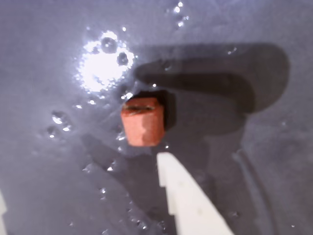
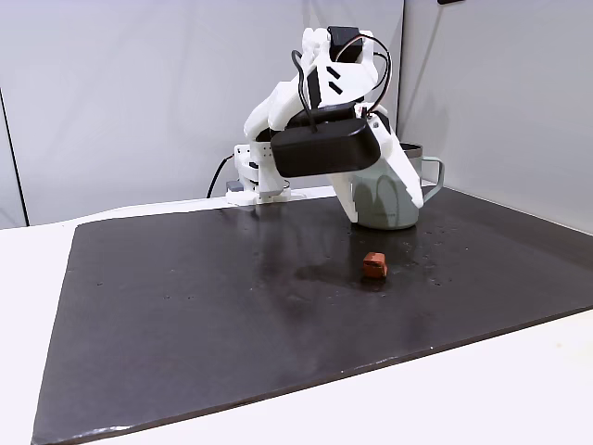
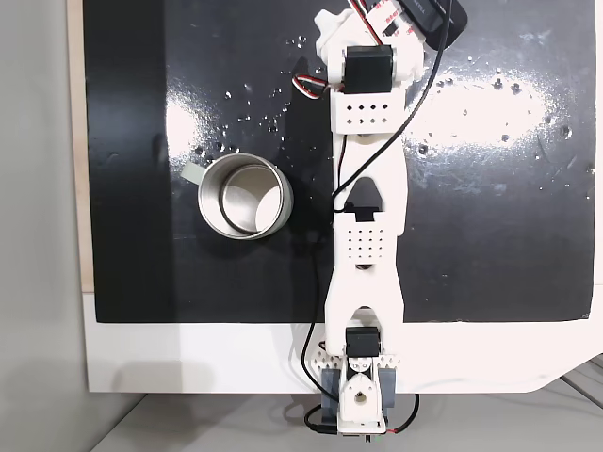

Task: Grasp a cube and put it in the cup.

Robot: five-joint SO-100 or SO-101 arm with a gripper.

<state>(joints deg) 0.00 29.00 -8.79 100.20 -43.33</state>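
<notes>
I see the cube sitting loose on the black table, centre of the wrist view. My jaws are spread, one finger just below it. Nothing grasped; the cup stands empty, upper left.

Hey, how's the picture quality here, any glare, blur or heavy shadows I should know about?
Wrist view: soft focus, the cube blurred, a bright glare patch upper left of it, a dark arm shadow to its right. A fixed view from above: broad white glare on the black mat. A fixed view from the side: even light, sharp.
</notes>
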